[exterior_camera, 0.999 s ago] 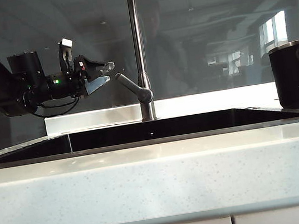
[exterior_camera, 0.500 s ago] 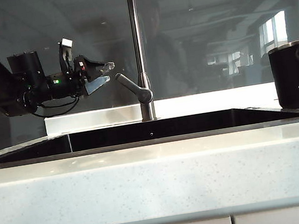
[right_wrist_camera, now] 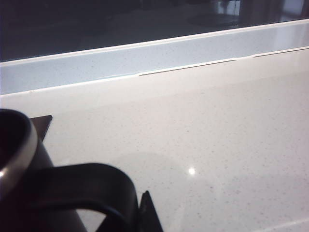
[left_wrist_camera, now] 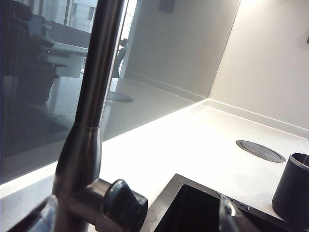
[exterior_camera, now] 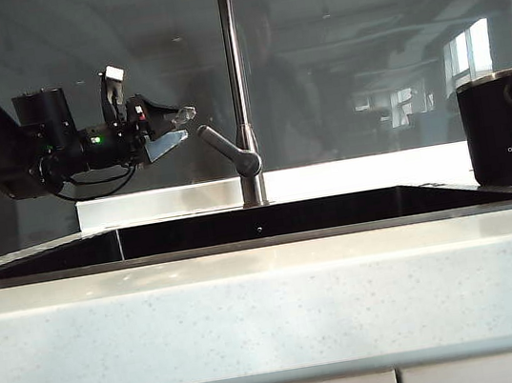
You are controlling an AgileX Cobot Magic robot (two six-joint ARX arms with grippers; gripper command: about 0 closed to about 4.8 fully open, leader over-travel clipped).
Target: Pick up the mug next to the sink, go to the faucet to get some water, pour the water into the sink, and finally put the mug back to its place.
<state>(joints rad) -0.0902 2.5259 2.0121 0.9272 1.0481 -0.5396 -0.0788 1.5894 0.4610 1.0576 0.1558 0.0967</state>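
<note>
Matte black cylindrical mug with silver metal rim point(exterior_camera: 509, 127), at the far right on the white speckled stone worktop point(exterior_camera: 273, 304): shifted slightly left since a second ago, left edge now further in from the frame border, base still at worktop level.

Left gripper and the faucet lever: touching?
Apart. The exterior view shows the left gripper open, short of the faucet lever, with dark wall between them.
</note>
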